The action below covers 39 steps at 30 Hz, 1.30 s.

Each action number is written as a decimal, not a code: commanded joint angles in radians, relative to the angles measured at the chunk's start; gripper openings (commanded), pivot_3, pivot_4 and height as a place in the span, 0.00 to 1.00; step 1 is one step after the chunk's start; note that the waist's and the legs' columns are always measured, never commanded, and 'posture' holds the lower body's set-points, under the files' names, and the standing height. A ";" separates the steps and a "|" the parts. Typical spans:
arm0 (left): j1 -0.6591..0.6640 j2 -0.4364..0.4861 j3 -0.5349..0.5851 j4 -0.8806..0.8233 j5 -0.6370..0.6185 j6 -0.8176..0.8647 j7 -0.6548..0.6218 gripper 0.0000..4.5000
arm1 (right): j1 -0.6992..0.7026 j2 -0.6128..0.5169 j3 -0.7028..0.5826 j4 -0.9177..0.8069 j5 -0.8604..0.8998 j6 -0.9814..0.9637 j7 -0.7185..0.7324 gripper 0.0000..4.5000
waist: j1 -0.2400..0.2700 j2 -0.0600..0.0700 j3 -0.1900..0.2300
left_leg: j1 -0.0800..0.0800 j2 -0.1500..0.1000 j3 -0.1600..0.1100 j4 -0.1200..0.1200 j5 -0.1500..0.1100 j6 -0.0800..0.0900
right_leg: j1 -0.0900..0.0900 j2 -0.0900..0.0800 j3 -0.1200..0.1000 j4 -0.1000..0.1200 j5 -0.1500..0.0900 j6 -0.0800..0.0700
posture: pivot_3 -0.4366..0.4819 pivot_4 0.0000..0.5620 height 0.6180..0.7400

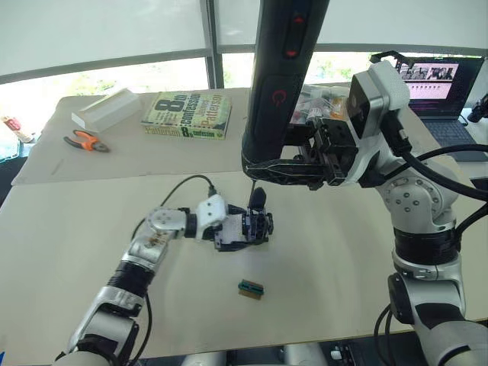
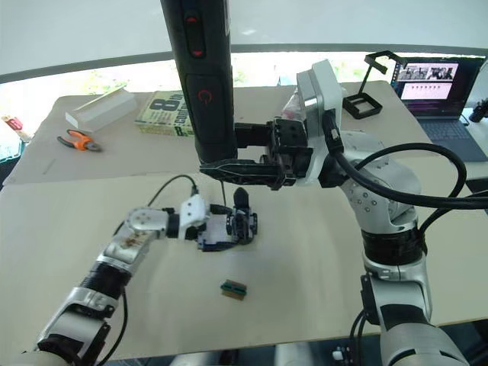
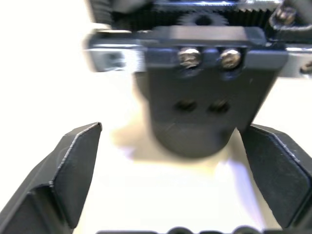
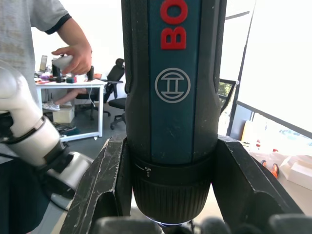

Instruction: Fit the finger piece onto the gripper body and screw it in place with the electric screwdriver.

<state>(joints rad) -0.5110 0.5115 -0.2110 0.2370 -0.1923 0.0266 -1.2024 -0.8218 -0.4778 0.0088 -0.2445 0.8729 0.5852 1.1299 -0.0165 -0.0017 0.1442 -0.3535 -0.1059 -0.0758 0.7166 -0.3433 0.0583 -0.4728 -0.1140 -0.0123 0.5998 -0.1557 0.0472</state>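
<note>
The gripper body [image 1: 252, 226] is a small black assembly on the table, with a pointed black finger standing up from it. I cannot tell whether that is the finger piece. My left gripper [image 1: 231, 235] reaches around the body from the left. In the left wrist view its fingers [image 3: 73, 180] flank the body [image 3: 200, 107], with a gap on one side. My right gripper [image 1: 301, 166] is shut on the electric screwdriver [image 1: 280, 84] and holds it upright. Its thin bit [image 2: 223, 191] points down just above the body.
A small green-and-brown block [image 1: 251, 288] lies in front of the body. A book [image 1: 187, 116], a white box [image 1: 107, 109] and orange pliers [image 1: 88, 141] sit at the back left. A laptop [image 1: 442, 84] stands at the back right. A person [image 4: 63, 48] stands to the left, by my left arm.
</note>
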 commanded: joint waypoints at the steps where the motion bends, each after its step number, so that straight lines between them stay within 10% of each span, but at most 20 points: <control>1: 0.021 0.066 0.050 -0.149 -0.085 0.071 -0.062 1.00 | -0.051 0.007 -0.054 -0.034 0.084 0.017 0.007 0.42 | -0.002 0.000 0.000 | 0.000 0.000 0.000 0.000 0.000 0.000 | 0.000 0.000 0.000 0.002 0.000 0.000 | 0.48 0.27 1.00; 10: 0.225 0.240 0.008 -0.451 -0.149 0.093 -0.214 1.00 | 0.037 -0.009 0.030 -0.095 0.152 0.091 0.183 0.42 | 0.002 0.002 0.001 | 0.001 0.000 0.000 -0.001 0.000 0.000 | 0.000 0.000 -0.001 -0.004 0.000 0.000 | 0.48 0.27 1.00; 39: 0.283 0.098 -0.147 -0.357 0.039 -0.115 -0.080 1.00 | 0.324 0.036 0.225 -0.107 -0.190 -0.147 0.239 0.42 | 0.004 0.002 0.002 | 0.001 -0.001 0.001 0.000 0.000 0.000 | 0.001 0.000 -0.001 -0.004 0.001 -0.001 | 0.48 0.27 1.00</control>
<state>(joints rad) -0.2300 0.6067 -0.3586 -0.1018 -0.1461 -0.0678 -1.2842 -0.4904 -0.4530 0.2375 -0.3157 0.6724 0.4706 1.3715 -0.0128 0.0006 0.1462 -0.3524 -0.1066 -0.0752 0.7170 -0.3432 0.0581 -0.4722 -0.1138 -0.0134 0.5957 -0.1548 0.0459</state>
